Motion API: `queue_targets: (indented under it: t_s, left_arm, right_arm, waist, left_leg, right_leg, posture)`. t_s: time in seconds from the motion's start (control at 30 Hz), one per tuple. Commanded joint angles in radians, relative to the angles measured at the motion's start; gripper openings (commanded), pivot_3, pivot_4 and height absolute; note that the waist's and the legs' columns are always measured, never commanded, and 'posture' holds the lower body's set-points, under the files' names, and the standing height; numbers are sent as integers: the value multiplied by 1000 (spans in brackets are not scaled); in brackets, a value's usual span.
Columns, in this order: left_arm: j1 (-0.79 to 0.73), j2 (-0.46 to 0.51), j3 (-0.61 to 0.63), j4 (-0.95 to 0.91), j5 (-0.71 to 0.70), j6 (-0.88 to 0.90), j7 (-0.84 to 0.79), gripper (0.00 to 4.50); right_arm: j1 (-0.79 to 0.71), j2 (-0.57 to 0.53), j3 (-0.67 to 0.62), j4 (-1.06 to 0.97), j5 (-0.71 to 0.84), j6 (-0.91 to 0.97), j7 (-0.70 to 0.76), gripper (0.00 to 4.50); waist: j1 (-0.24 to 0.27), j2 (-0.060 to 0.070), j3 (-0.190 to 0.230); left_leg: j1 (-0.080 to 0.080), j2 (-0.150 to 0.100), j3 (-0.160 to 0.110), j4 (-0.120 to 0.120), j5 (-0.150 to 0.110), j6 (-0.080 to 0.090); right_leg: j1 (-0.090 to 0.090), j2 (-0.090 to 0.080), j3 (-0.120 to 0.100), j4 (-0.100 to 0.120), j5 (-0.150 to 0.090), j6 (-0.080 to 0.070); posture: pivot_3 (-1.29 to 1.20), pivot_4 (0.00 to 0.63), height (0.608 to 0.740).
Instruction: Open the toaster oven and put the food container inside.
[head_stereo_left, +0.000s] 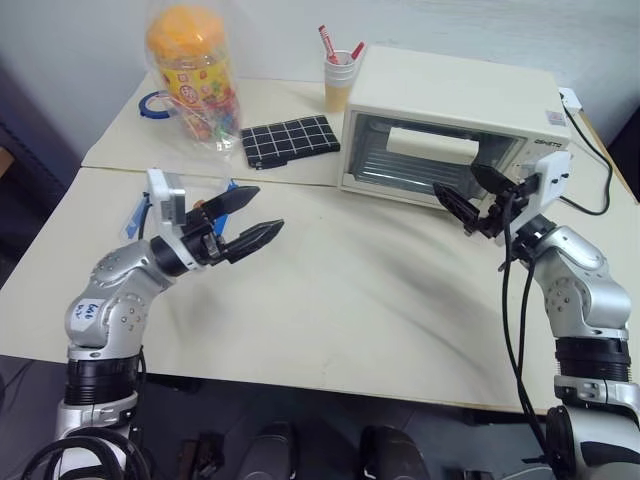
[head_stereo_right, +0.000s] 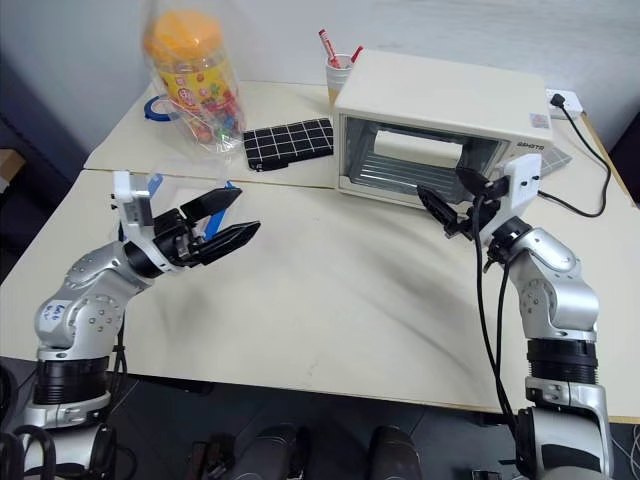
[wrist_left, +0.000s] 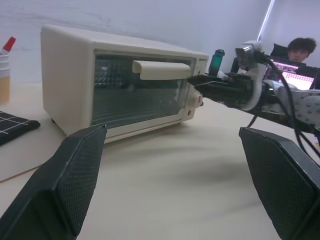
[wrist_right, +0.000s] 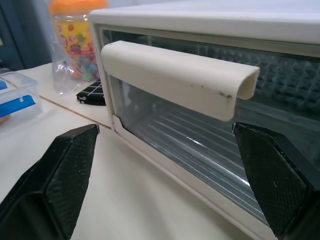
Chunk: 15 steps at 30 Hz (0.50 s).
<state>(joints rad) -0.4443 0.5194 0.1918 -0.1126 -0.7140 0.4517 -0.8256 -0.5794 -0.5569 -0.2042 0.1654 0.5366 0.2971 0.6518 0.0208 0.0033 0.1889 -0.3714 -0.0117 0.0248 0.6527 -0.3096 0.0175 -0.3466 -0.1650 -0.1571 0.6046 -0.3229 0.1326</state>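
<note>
From the head views, the toaster oven (head_stereo_left: 450, 135) is seen standing at the far right of the pale surface (head_stereo_left: 350, 300), its glass door shut. The right claw (head_stereo_left: 478, 200) is held just in front of that door, fingers spread wide and empty, below the handle (head_stereo_left: 432, 146) and pointed toward the oven. The handle's long axis is seen to run sideways along the door's upper edge, so the right arm is judged far the nearer for pulling the door down. The left claw (head_stereo_left: 238, 218) is held well to the left of the oven, also spread and empty. The food container (head_stereo_right: 215, 210) is largely hidden behind it, only a clear edge and a blue clip being visible, well left of the oven.

In the left wrist view, the oven is shown as a cream, smooth-walled box with a ribbed interior behind the glass, and the right claw is seen near its knob side.

In the right wrist view, the handle is shown as a rounded, hollow-backed cream bar above and between the textured black fingers (wrist_right: 65, 165); wire rack lines are visible through the glass, and the clear, blue-clipped container (wrist_right: 17, 97) lies well away from the oven.
</note>
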Motion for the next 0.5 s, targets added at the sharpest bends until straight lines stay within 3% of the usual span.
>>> queue_targets:
  t_s: [0.03, 0.27, 0.5]
  left_arm:
    - [7, -3, 20, -46, 4, -22, 16, 4500]
    - [19, -15, 16, -39, 16, -40, 22, 4500]
    - [-25, -20, -15, 29, 59, -66, -6, 4500]
  right_arm:
    - [-30, 12, -9, -10, -15, -41, 18, 4458]
    - [-45, 26, -19, -9, -37, -93, 44, 4458]
    - [142, -52, 47, -134, -88, -195, 261, 4458]
  waist:
    - [0, 0, 0]
    - [0, 0, 0]
    - [0, 0, 0]
  left_leg:
    - [0, 0, 0, 0, 0, 0]
    - [0, 0, 0, 0, 0, 0]
    - [0, 0, 3, -2, 0, 0]
  right_leg:
    - [0, 0, 0, 0, 0, 0]
    - [0, 0, 1, 0, 0, 0]
    - [-1, 0, 1, -1, 0, 0]
  posture:
    - [0, 150, 740]
    - [0, 150, 740]
    - [0, 150, 740]
